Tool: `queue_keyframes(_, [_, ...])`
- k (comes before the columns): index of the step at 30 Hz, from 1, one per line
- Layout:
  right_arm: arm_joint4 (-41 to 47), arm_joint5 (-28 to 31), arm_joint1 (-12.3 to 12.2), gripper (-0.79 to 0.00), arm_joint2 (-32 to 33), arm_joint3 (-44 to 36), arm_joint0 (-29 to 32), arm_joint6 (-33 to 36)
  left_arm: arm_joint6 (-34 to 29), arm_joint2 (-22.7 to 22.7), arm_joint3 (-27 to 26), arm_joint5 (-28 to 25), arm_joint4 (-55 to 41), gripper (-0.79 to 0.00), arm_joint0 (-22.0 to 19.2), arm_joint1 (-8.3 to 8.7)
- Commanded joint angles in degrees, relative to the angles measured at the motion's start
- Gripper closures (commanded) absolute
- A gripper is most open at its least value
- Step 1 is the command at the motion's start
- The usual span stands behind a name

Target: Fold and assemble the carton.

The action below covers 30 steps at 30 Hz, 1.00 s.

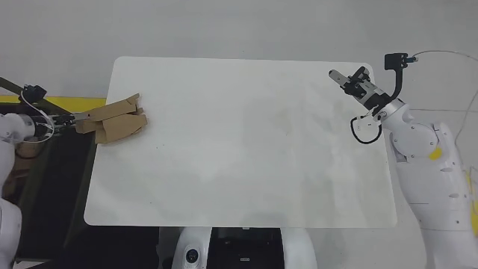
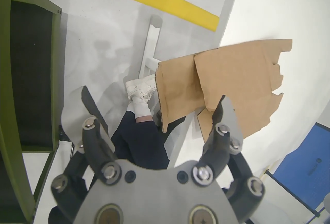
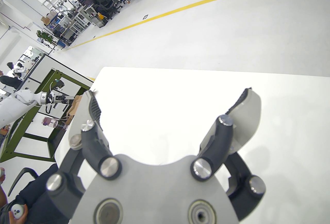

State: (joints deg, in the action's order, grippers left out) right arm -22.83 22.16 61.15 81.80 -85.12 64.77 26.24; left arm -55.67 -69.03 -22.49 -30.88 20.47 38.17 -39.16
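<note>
The left pincer (image 2: 154, 95) is held wide apart, with the carton (image 2: 232, 75) just beyond its tips, though contact cannot be judged. From the wrist, brown corrugated card with creased panels and a jagged, notched flap edge is made out; from above it is seen lying part-folded at the edge of the white table (image 1: 246, 142) nearest that pincer. The right pincer (image 3: 168, 92), well apart from the carton over the opposite edge, is likewise spread apart.

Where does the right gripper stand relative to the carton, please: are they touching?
Apart. The top view shows the right gripper far across from the carton, with bare table between them.
</note>
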Motion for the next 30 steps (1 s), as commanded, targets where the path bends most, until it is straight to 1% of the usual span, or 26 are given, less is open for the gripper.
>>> queue_keyframes(1, [0.0,0.0,0.0,-0.785,0.0,0.0,0.0,0.0,0.3,0.5,0.8,0.4,0.6,-0.169,-0.5,-0.25])
queue_keyframes(3, [0.0,0.0,0.0,-0.785,0.0,0.0,0.0,0.0,0.7,0.9,1.6,0.8,1.0,-0.099,-1.1,-0.54])
queue_keyframes(6, [0.0,0.0,0.0,-0.785,0.0,0.0,0.0,0.0,0.7,1.3,2.7,0.6,1.1,-0.034,-1.8,-0.92])
queue_keyframes(7, [0.0,0.0,0.0,-0.785,0.0,0.0,0.0,0.0,0.7,1.3,3.1,0.6,1.1,0.000,-2.1,-1.02])
queue_keyframes(13, [0.0,0.0,0.0,-0.785,0.0,0.0,0.0,0.0,0.5,1.3,5.0,-0.6,-0.1,0.000,-3.3,-1.45])
queue_keyframes(18, [0.0,0.0,0.0,-0.785,0.0,0.0,0.0,0.0,0.4,0.6,6.2,-1.9,-1.9,0.000,-4.2,-1.46])
queue_keyframes(23, [0.0,0.0,0.0,-0.785,0.0,0.0,0.0,0.0,0.0,-1.1,7.2,-3.6,-5.3,0.000,-5.2,-1.03])
queue_keyframes(30, [0.0,0.0,0.0,-0.785,0.0,0.0,0.0,0.0,-2.8,-5.2,7.1,-8.0,-14.3,0.000,-6.1,0.07])
